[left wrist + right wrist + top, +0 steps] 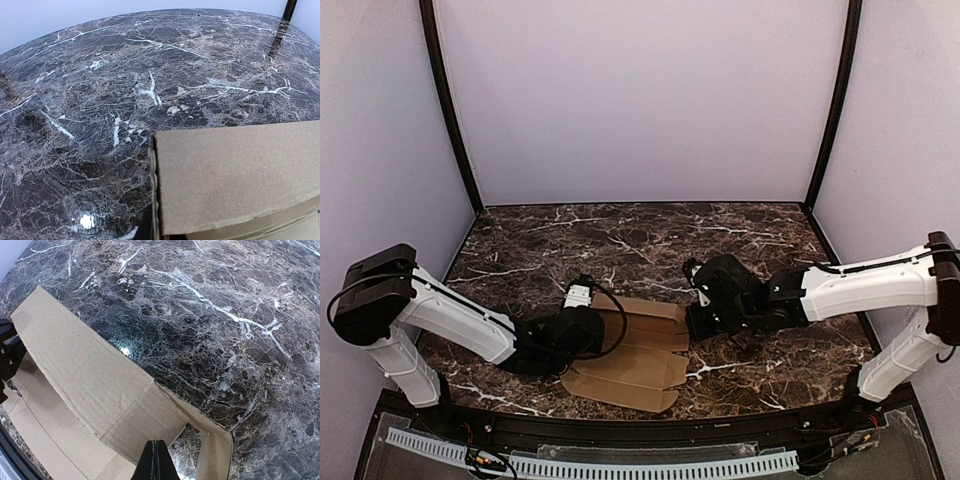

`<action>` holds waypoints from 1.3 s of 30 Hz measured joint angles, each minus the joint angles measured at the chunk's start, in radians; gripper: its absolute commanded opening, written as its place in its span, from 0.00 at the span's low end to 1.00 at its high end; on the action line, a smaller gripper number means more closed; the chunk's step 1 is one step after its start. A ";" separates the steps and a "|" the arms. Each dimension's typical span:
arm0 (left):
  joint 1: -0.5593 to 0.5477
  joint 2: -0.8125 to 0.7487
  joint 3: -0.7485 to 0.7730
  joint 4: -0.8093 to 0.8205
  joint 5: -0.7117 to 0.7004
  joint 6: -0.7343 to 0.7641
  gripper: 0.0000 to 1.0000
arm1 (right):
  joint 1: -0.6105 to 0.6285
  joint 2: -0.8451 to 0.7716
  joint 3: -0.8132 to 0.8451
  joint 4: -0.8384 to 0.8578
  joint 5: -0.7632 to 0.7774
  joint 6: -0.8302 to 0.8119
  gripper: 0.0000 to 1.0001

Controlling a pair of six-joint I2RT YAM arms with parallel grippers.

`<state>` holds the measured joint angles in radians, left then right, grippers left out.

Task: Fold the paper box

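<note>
The paper box (638,362) is a brown die-cut cardboard sheet, partly folded, lying near the table's front edge between the two arms. My left gripper (588,330) is at the sheet's left edge. In the left wrist view a raised cardboard panel (235,175) fills the lower right and hides the fingers. My right gripper (696,322) is at the sheet's right edge. In the right wrist view its black fingertips (157,457) are pressed together over the cardboard (85,370), next to a raised side wall and a bent end flap (215,455).
The dark marble table (650,240) is bounded by pale walls at the back and sides, with black corner posts (450,110). A black rail (620,432) runs along the near edge. The left arm's dark parts (6,357) show at the right wrist view's left edge.
</note>
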<state>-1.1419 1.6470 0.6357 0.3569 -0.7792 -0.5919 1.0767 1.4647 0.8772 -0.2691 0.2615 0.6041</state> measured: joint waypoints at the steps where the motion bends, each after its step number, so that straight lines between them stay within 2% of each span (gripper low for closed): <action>1: -0.002 0.000 0.000 0.000 0.000 0.000 0.00 | 0.000 0.005 0.000 0.008 0.002 0.000 0.00; 18: -0.013 -0.042 0.000 -0.016 0.029 -0.024 0.00 | -0.005 0.077 -0.027 0.201 -0.018 0.081 0.00; 27: -0.014 -0.066 0.003 -0.031 0.052 -0.045 0.00 | -0.005 -0.013 -0.098 0.306 -0.034 0.129 0.00; 39: -0.014 -0.100 0.028 -0.037 0.046 -0.043 0.00 | -0.005 -0.106 -0.100 0.277 -0.021 0.095 0.00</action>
<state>-1.1557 1.5475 0.6640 0.3199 -0.7330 -0.6346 1.0721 1.3586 0.7773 0.0082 0.2401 0.6987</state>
